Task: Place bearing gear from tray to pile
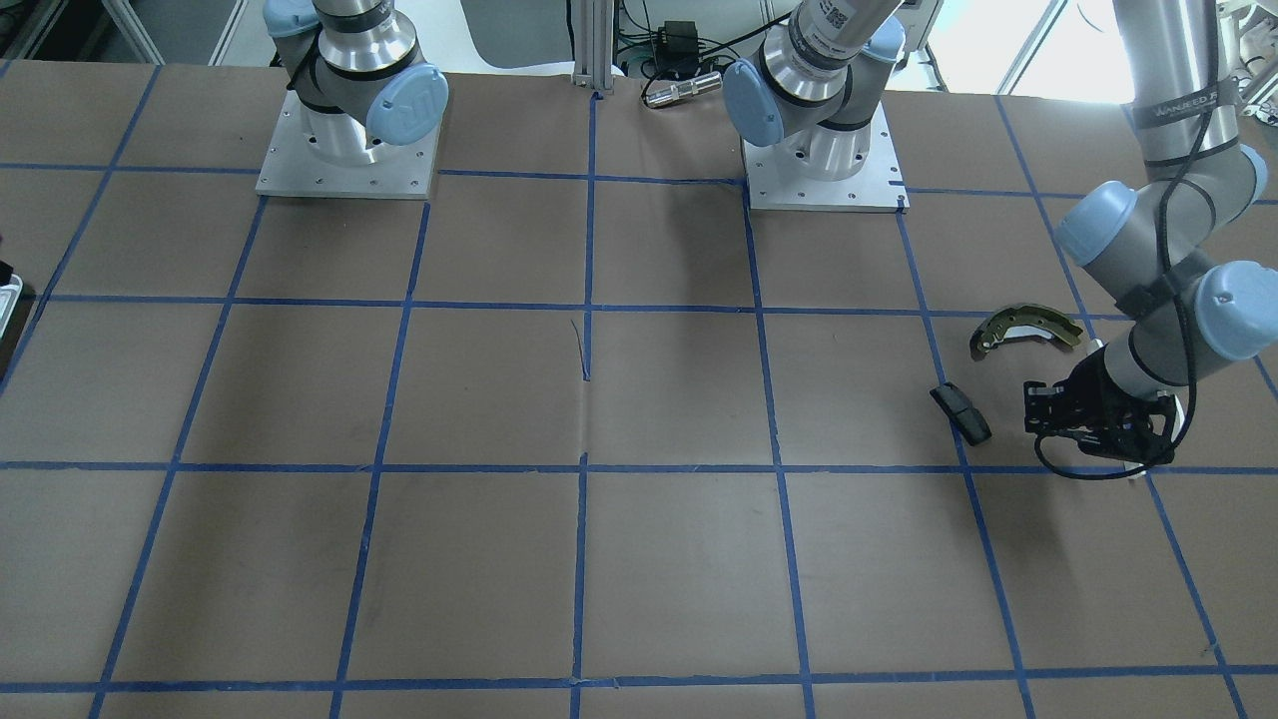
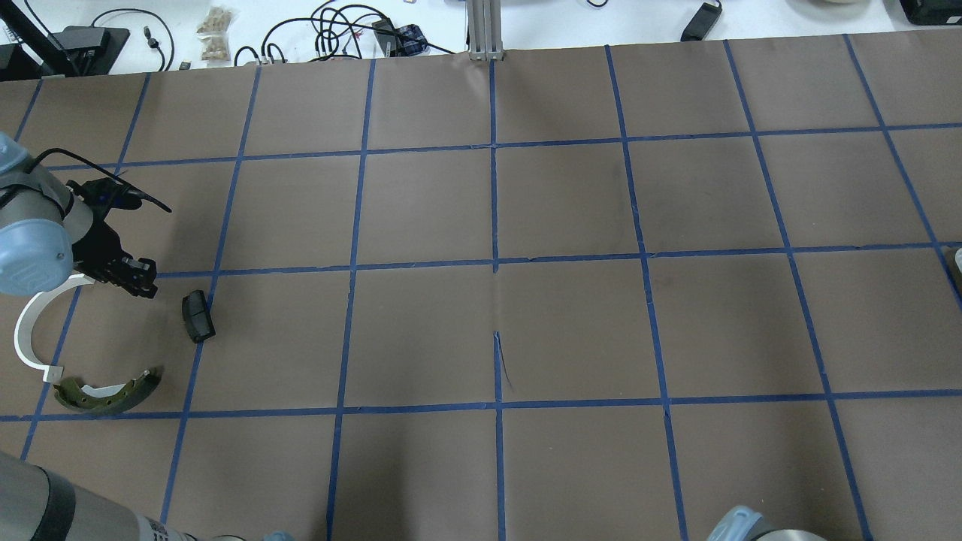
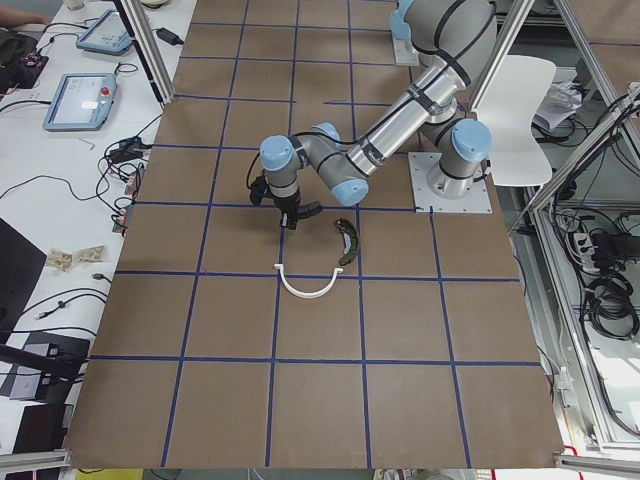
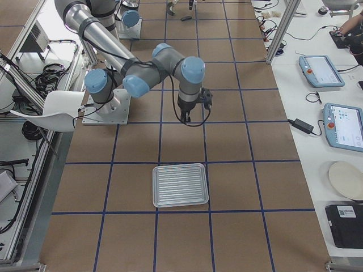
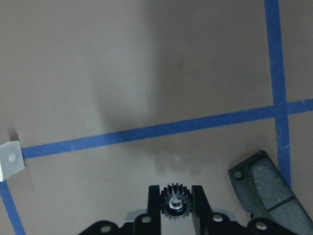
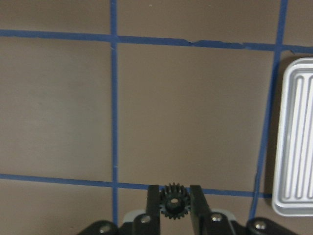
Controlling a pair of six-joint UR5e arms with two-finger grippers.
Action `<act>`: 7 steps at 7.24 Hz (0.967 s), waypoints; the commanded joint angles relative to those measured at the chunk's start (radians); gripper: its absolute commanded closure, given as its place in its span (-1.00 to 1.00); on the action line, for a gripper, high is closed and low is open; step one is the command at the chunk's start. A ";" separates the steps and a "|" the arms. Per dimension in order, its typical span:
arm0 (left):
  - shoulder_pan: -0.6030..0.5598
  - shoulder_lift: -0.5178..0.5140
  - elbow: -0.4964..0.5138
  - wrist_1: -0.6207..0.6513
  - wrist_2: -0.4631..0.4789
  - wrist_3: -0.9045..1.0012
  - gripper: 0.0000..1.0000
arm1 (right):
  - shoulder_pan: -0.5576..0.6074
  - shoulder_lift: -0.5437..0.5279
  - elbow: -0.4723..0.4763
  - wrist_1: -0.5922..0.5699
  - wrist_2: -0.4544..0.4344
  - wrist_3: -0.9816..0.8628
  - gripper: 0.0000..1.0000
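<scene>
Left end effector (image 5: pixel 176 195) pinches a bearing gear (image 5: pixel 175 203), bore facing its camera, black block (image 5: pixel 271 191) near. Right end effector (image 6: pixel 174 195) pinches a second gear (image 6: pixel 174 202) near the tray (image 6: pixel 293 147).

The tray (image 6: pixel 295 139) is cut by the right wrist view's edge, the white arc (image 5: pixel 11 159) by the left's.
</scene>
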State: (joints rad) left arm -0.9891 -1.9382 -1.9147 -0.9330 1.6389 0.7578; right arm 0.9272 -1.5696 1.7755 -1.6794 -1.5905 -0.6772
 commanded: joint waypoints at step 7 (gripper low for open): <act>-0.227 0.071 0.295 -0.357 -0.040 -0.115 -1.00 | 1.056 0.401 -0.007 -0.637 0.067 1.483 0.99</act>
State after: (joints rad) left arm -1.1584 -1.8619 -1.6491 -1.2642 1.6053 0.6785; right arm 1.8720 -1.3022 1.7707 -2.1476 -1.5133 0.6705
